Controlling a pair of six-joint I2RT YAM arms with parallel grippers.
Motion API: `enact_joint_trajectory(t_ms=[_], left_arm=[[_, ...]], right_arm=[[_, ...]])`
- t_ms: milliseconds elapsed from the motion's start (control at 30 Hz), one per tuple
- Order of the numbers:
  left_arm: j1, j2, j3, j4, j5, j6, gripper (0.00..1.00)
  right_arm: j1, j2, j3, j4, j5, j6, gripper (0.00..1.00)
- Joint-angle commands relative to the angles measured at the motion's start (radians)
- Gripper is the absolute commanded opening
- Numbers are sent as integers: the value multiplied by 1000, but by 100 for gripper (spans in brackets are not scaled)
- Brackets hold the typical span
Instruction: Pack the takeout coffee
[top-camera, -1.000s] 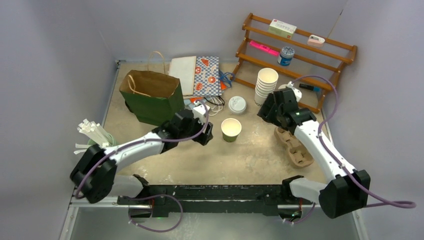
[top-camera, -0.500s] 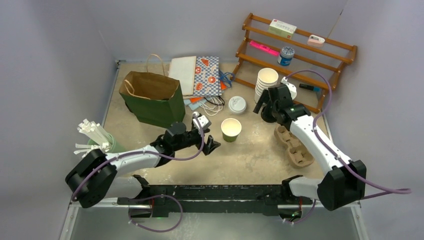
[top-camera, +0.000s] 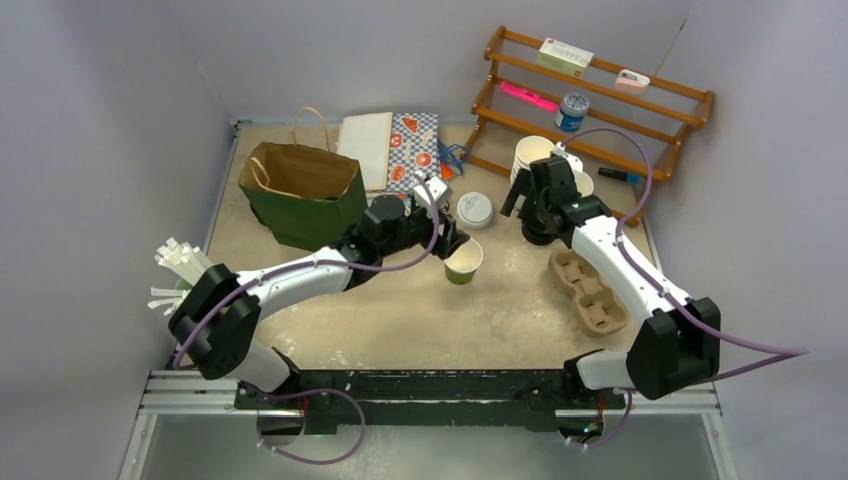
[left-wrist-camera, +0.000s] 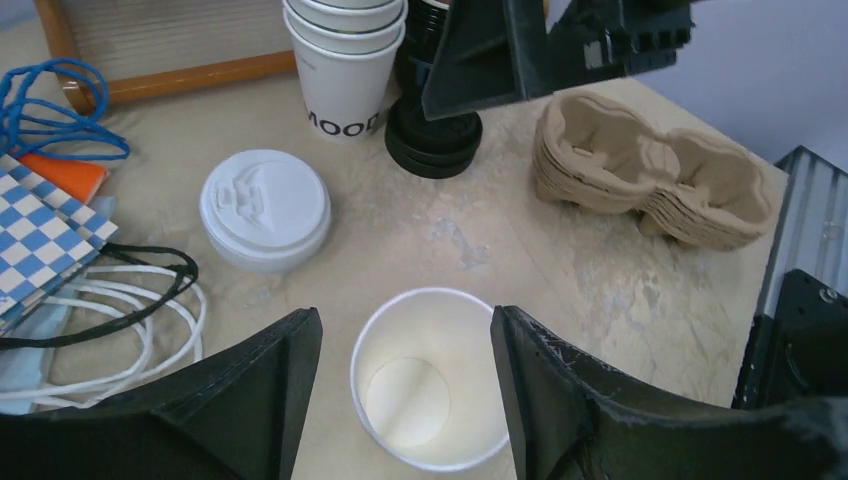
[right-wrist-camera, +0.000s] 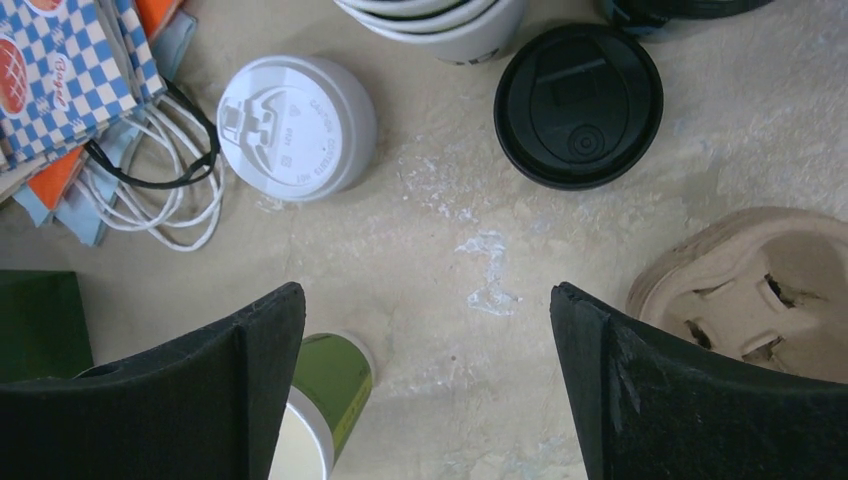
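Observation:
The takeout coffee cup (top-camera: 462, 259) stands upright mid-table, olive-green outside, white inside, with no lid on it. It also shows in the left wrist view (left-wrist-camera: 430, 400) and the right wrist view (right-wrist-camera: 335, 385). A white lid (top-camera: 474, 209) lies flat just behind it. My left gripper (top-camera: 452, 243) is open just above the cup; in the left wrist view (left-wrist-camera: 403, 330) its jaws stand either side of the rim, not touching. My right gripper (top-camera: 520, 205) is open and empty over bare table right of the lid, as the right wrist view (right-wrist-camera: 425, 300) shows.
A stack of white cups (top-camera: 533, 160) and a black lid (right-wrist-camera: 578, 105) sit beside the right gripper. A pulp cup carrier (top-camera: 588, 290) lies at the right. An open green-and-brown paper bag (top-camera: 303, 195) stands at the left. A wooden rack (top-camera: 590, 110) and patterned bags (top-camera: 415, 150) are at the back.
My left gripper has swung from the cup's front left up and back to sit over the cup. My right gripper has shifted a little back and left, toward the cup stack.

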Motion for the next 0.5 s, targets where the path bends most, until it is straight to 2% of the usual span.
enact_joint_trajectory(t_ms=[0,133,300,467], left_arm=[[-2,69,198,-311,-76,-36,65],[-2,81,285,-492,-103,-69,65],[-3,73,303,-578,-102,-83,66],[-3,158,394,-727,-86,-87,66]], right_arm=[[0,16,71,15,44,-35,92],[22,57,134,-6,64,-70,91],[52,88,201,-6,92,-74,91],[58,92,206,2,79,-60,92]])
